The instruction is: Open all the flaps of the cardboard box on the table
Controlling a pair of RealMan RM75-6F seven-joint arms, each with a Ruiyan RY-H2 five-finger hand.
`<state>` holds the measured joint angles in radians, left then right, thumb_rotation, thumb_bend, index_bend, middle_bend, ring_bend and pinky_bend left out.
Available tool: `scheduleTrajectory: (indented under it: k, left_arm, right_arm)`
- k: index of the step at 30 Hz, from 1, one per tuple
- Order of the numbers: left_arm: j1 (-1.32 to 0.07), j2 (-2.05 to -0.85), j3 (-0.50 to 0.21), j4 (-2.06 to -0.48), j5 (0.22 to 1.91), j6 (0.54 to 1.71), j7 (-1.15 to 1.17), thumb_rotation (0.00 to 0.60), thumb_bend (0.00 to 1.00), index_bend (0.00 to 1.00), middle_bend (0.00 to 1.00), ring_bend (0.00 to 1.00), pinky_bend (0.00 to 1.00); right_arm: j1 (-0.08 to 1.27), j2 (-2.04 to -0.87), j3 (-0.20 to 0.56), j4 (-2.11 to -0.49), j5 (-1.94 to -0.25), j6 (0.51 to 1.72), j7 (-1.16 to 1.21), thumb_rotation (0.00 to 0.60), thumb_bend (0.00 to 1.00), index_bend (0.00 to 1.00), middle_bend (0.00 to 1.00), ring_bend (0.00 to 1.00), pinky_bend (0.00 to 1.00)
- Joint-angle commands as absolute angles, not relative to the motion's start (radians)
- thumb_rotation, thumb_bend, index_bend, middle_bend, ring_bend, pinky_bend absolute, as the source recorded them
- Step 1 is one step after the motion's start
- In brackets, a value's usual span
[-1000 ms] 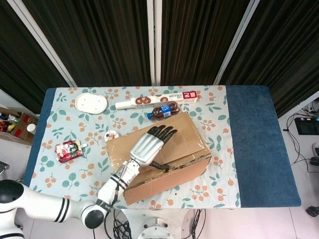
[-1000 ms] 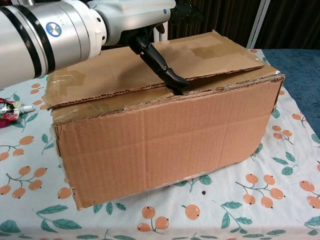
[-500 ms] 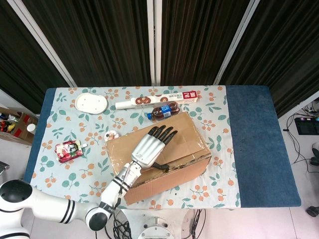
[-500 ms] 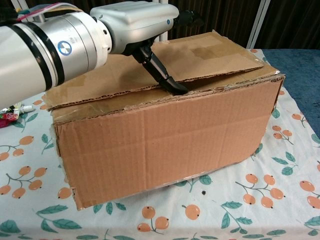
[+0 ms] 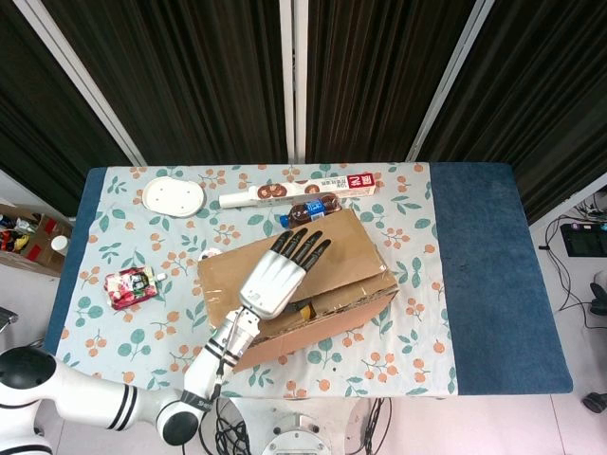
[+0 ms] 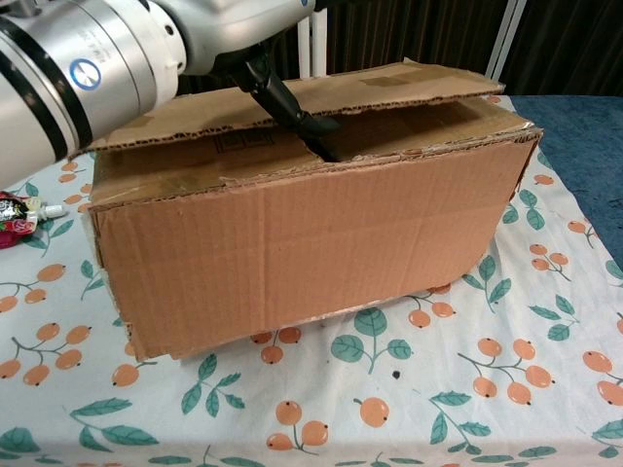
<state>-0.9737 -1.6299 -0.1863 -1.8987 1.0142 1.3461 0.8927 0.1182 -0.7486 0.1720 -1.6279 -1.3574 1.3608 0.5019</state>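
The cardboard box (image 5: pixel 356 296) (image 6: pixel 311 243) lies mid-table, angled. My left hand (image 5: pixel 275 275) (image 6: pixel 209 34) lies on its long top flap (image 5: pixel 346 242) (image 6: pixel 389 86), fingers spread flat over the top. The black thumb (image 6: pixel 292 112) hooks under the flap's near edge. That flap is tilted up, with a dark gap showing beneath it along the front. Below it a second flap (image 6: pixel 419 126) lies roughly level over the opening. My right hand shows in neither view.
Behind the box lie a cola bottle (image 5: pixel 311 209) and a long wrap carton (image 5: pixel 299 190). A white plate (image 5: pixel 174 196) sits at the back left, a red snack packet (image 5: pixel 130 287) (image 6: pixel 12 214) to the left. Bare blue cloth (image 5: pixel 484 275) covers the right side.
The top flap has risen from lying nearly flat to tilted up, lifted by my left hand's thumb. The hand moved up and left, and the box shifted slightly.
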Motion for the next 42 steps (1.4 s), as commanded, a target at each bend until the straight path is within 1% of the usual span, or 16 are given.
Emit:
scheduleTrajectory:
  k: [1,3,6,12,15,19,22,25,28,31,33,37,42]
  left_arm:
    - [-0.952,-1.625,-0.185,-1.91,1.053,1.403,0.939,0.565,0.25,0.01,0.05,0.07,0.16]
    - [-0.942,-1.626,-0.191,-1.914,1.057,1.423,0.946,0.588,0.25,0.01,0.05,0.07,0.17]
    - [-0.926,-1.618,-0.204,-1.917,1.068,1.448,0.95,0.597,0.25,0.01,0.05,0.07,0.17]
    - [-0.888,-1.573,-0.234,-1.913,1.109,1.504,0.945,0.6,0.25,0.01,0.05,0.07,0.17]
    - [-0.875,-1.548,-0.265,-1.891,1.111,1.513,0.921,0.6,0.25,0.0,0.05,0.07,0.17]
    - [-0.879,-1.523,-0.327,-1.813,1.079,1.484,0.873,0.6,0.25,0.0,0.05,0.07,0.17]
    - [-0.896,-1.515,-0.37,-1.732,1.027,1.433,0.845,0.6,0.24,0.0,0.04,0.07,0.17]
    - [-0.915,-1.507,-0.41,-1.658,0.98,1.384,0.819,0.6,0.18,0.0,0.04,0.07,0.17]
    - [-0.926,-1.492,-0.437,-1.603,0.938,1.35,0.809,0.6,0.15,0.0,0.04,0.07,0.17]
    - [-0.909,-1.456,-0.454,-1.618,0.9,1.33,0.774,0.6,0.1,0.0,0.04,0.07,0.17]
    - [-0.888,-1.426,-0.453,-1.648,0.892,1.325,0.75,0.6,0.07,0.0,0.04,0.07,0.17]
    - [-0.814,-1.332,-0.417,-1.737,0.908,1.316,0.682,0.6,0.01,0.0,0.05,0.07,0.17]
    - [-0.679,-1.189,-0.344,-1.855,0.958,1.279,0.5,0.6,0.0,0.0,0.05,0.07,0.17]
  right_arm:
    - [0.117,-0.747,0.173,-1.631,-1.358,1.364,0.501,0.6,0.16,0.0,0.0,0.0,0.0]
    - [0.116,-0.746,0.174,-1.634,-1.359,1.367,0.5,0.6,0.16,0.0,0.0,0.0,0.0]
    - [0.115,-0.744,0.175,-1.638,-1.36,1.371,0.498,0.6,0.16,0.0,0.0,0.0,0.0]
    - [0.115,-0.742,0.179,-1.643,-1.356,1.373,0.494,0.6,0.17,0.0,0.0,0.0,0.0]
    - [0.12,-0.74,0.181,-1.649,-1.359,1.369,0.488,0.6,0.17,0.0,0.0,0.0,0.0]
    - [0.123,-0.737,0.182,-1.664,-1.364,1.37,0.473,0.6,0.18,0.0,0.0,0.0,0.0]
    - [0.122,-0.73,0.184,-1.675,-1.363,1.377,0.463,0.6,0.18,0.0,0.0,0.0,0.0]
    - [0.118,-0.723,0.187,-1.683,-1.361,1.386,0.457,0.6,0.18,0.0,0.0,0.0,0.0]
    - [0.115,-0.716,0.185,-1.69,-1.361,1.387,0.452,0.6,0.18,0.0,0.0,0.0,0.0]
    - [0.115,-0.713,0.183,-1.691,-1.361,1.383,0.447,0.6,0.18,0.0,0.0,0.0,0.0]
    - [0.119,-0.715,0.184,-1.688,-1.361,1.378,0.448,0.6,0.18,0.0,0.0,0.0,0.0]
    - [0.134,-0.722,0.185,-1.689,-1.373,1.363,0.446,0.6,0.18,0.0,0.0,0.0,0.0]
    - [0.158,-0.729,0.186,-1.702,-1.397,1.348,0.426,0.6,0.18,0.0,0.0,0.0,0.0]
